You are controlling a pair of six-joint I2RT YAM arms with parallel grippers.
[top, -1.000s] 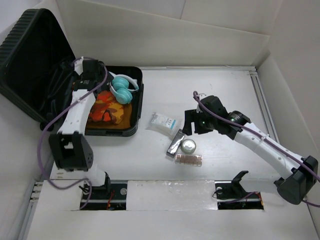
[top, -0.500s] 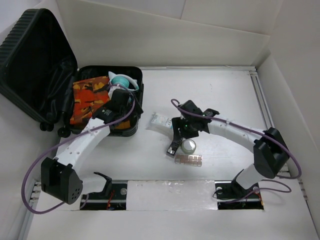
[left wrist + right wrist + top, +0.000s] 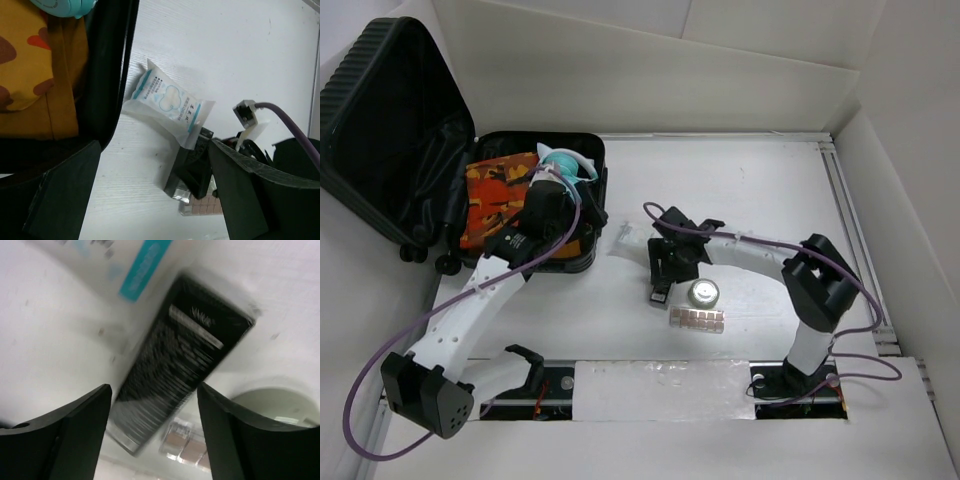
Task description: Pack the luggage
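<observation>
Both arms have swung inward: our right gripper (image 3: 154,390) sets its jaws apart astride the black box (image 3: 175,365), our left gripper (image 3: 154,147) hangs with jaws wide and empty beside the luggage (image 3: 380,120), open far left on the counter (image 3: 770,190), its stiff lid, we judge, best taken by the rim.

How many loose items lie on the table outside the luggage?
4: white packet nearest the luggage, black box beneath the right tool, round tin beside it, brown-tiled case in front. More may hide under the arms.
</observation>
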